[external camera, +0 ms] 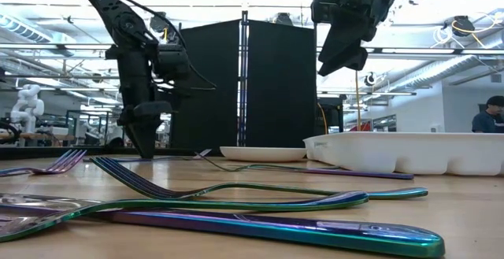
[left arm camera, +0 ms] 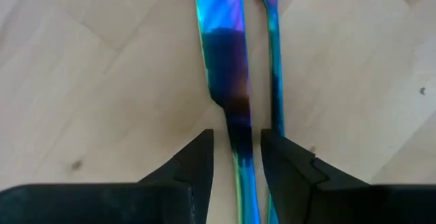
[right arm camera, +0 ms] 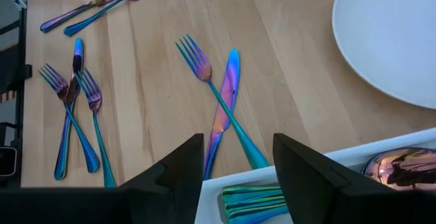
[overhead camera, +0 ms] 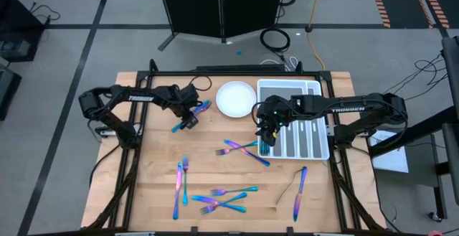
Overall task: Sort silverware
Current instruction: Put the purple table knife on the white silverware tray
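Observation:
Iridescent silverware lies scattered on the wooden table. My left gripper [overhead camera: 188, 121] is down at the table. It is open, and its fingers stand on either side of a knife's handle [left arm camera: 237, 139] without touching it. A fork [left arm camera: 274, 54] lies right beside that knife. My right gripper [overhead camera: 265, 137] is open and empty, raised high [external camera: 342, 58] over the left edge of the white cutlery tray [overhead camera: 290, 83]. Teal forks [right arm camera: 252, 200] lie in the compartment below it, and a spoon [right arm camera: 402, 166] lies in another.
A white plate [overhead camera: 235, 98] sits left of the tray at the table's far side. A crossed fork and knife [overhead camera: 244, 150] lie near the tray. A knife and fork [overhead camera: 181, 182], several forks [overhead camera: 222, 196] and one knife [overhead camera: 299, 186] lie toward the near edge.

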